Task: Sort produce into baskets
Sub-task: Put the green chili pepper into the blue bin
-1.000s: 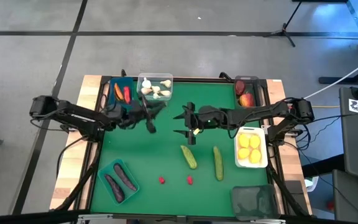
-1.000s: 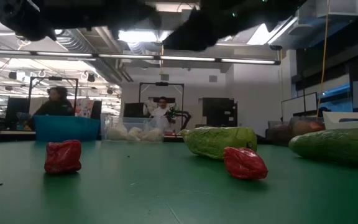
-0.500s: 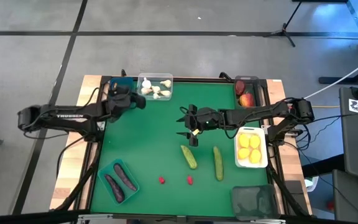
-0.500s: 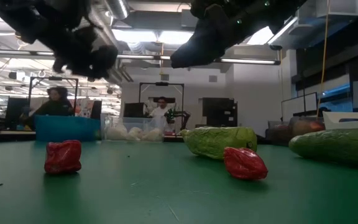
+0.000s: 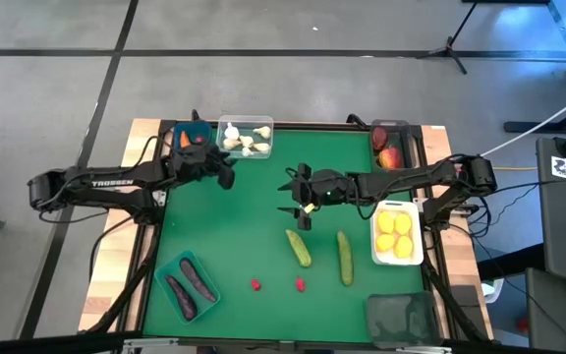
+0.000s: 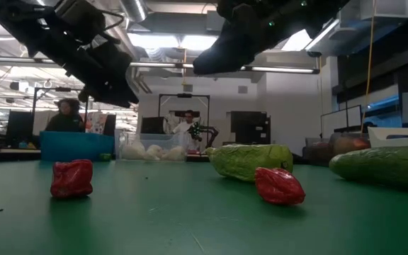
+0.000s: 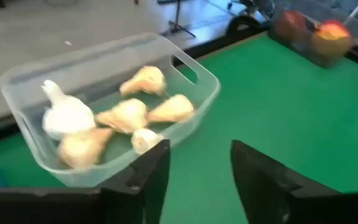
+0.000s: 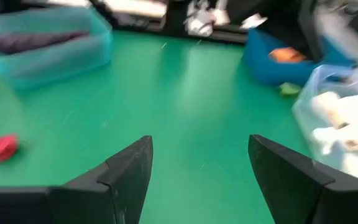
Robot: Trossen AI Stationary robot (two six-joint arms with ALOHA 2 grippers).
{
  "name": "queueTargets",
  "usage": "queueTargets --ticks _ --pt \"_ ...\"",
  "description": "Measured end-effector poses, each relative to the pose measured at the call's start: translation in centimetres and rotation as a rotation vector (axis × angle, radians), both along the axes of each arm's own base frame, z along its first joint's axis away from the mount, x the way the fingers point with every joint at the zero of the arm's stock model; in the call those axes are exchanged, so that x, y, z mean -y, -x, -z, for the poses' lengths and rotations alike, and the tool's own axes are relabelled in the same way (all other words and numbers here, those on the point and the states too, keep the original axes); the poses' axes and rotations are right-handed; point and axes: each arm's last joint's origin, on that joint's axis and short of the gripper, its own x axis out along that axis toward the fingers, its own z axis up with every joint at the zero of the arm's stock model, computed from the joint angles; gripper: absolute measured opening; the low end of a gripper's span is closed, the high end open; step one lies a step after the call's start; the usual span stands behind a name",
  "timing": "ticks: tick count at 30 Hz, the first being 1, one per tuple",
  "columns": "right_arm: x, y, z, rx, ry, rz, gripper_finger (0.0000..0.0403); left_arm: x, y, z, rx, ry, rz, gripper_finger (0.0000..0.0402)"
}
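My left gripper (image 5: pixel 224 173) hovers open at the far left, between the blue basket (image 5: pixel 191 132) and the clear basket (image 7: pixel 104 99) of white garlic (image 7: pixel 126 115). Its fingers (image 7: pixel 157 165) have nothing between them. My right gripper (image 5: pixel 299 199) hangs open over the middle of the green table, empty (image 8: pixel 201 155). Two green cucumbers (image 5: pixel 299 248) (image 5: pixel 344 258) and two small red pieces (image 5: pixel 255 285) (image 5: pixel 301 285) lie on the mat. Purple eggplants lie in the teal basket (image 5: pixel 187 285), lemons in the white basket (image 5: pixel 397 234), apples in a dark basket (image 5: pixel 391 149).
Another dark basket (image 5: pixel 401 317) stands at the near right corner. The blue basket holds something orange (image 5: pixel 182 141). Wooden rails (image 5: pixel 145 197) border the mat. Open green mat lies between the cucumbers and the far baskets. People show in the room beyond the table (image 6: pixel 66 117).
My left gripper has drawn back from over the mat toward the table's far left corner and sunk a good way. It has tipped up from pointing steeply down to a slant, and now faces the garlic basket. A small green piece now lies beside the blue basket; the other produce lies where it was.
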Motion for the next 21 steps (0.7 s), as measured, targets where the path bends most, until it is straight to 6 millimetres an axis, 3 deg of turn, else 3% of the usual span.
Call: queueTargets --ticks 3,8,11,14,16,21 --pt "0.1 -0.6 0.1 0.045 -0.005 0.044 0.0263 0.6 -0.3 0.0 0.015 0.016 0.036 0.0164" --pt "0.2 -1.4 2.9 -0.038 0.015 0.118 0.0215 1.4 -0.4 -0.4 0.026 -0.007 0.086 0.0164" --pt "0.2 -2.0 3.4 -0.003 0.031 0.154 0.0148 1.5 0.0 0.3 -0.058 0.017 0.060 0.0153" --pt "0.5 -2.8 3.3 0.070 0.031 0.176 0.0055 1.3 0.3 0.3 -0.063 -0.003 -0.032 0.0133" --pt "1.0 -3.4 3.3 0.070 0.026 0.191 0.0016 1.1 0.4 0.3 -0.048 -0.016 -0.116 0.0121" --pt "1.9 -5.7 3.9 0.041 0.005 0.233 0.0011 0.5 0.6 0.7 -0.071 0.000 -0.177 0.0078"
